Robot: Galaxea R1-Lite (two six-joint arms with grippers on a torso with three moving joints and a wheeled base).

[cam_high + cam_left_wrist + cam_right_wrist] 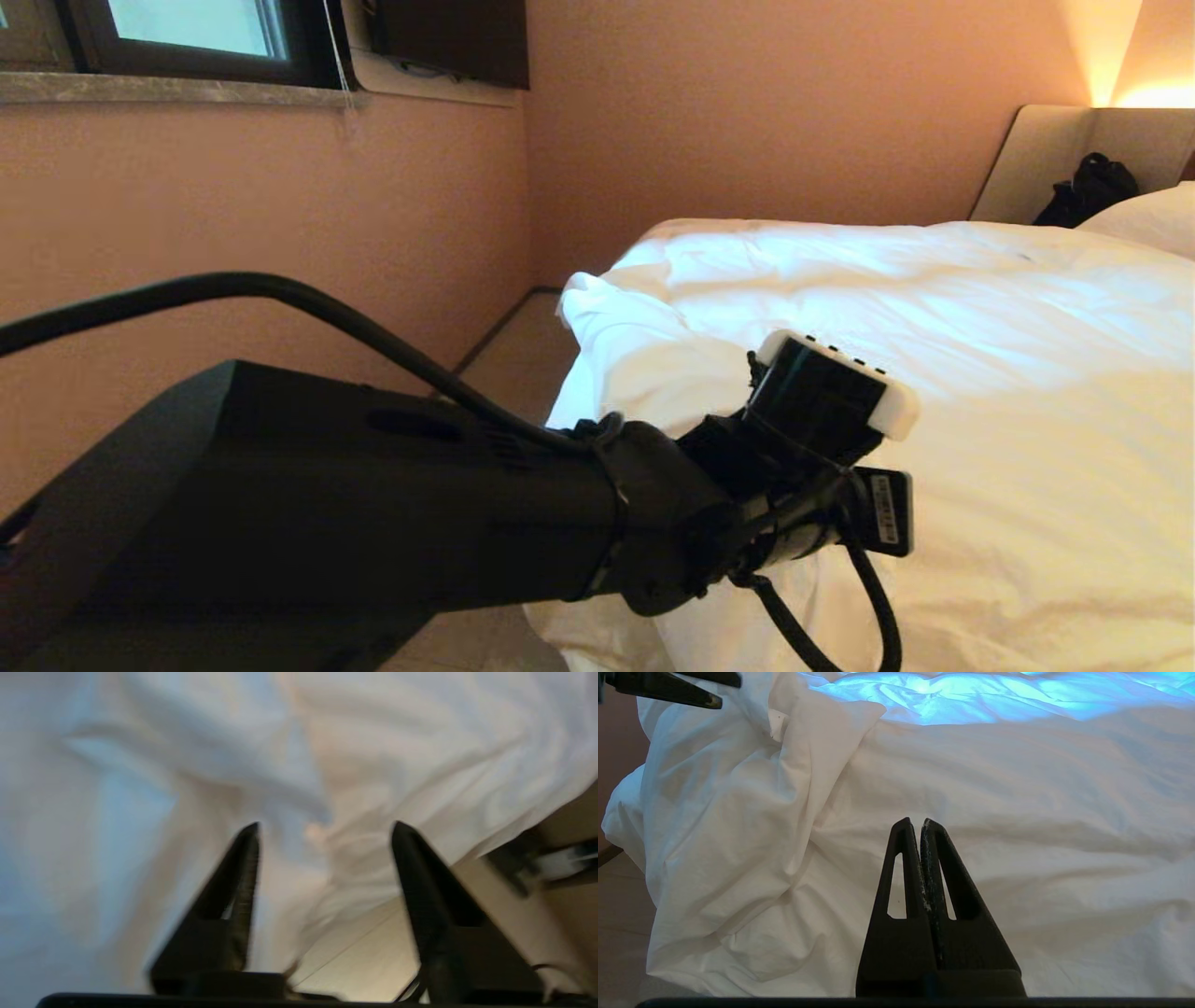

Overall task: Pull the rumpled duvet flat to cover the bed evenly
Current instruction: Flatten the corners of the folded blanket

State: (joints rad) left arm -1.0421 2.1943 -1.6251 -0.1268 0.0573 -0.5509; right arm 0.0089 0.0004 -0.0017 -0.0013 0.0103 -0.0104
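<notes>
White duvet (934, 373) spread over the bed (1055, 159), near corner bunched and hanging toward the floor (364, 956), left pincer (324, 833) spread, empty, just over that corner (view blurred), right pincer (920, 823) pressed together, empty, before the duvet's hanging side

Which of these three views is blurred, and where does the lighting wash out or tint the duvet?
Left wrist view: motion-blurred throughout, the open left gripper and the duvet both smeared. Right wrist view: sharp, with a blue cast on the duvet's far surface behind the shut right gripper. Head view: sharp; pale window light brightens the duvet's top, a warm lamp glow lights the far wall, and the near arm is nearly black.
</notes>
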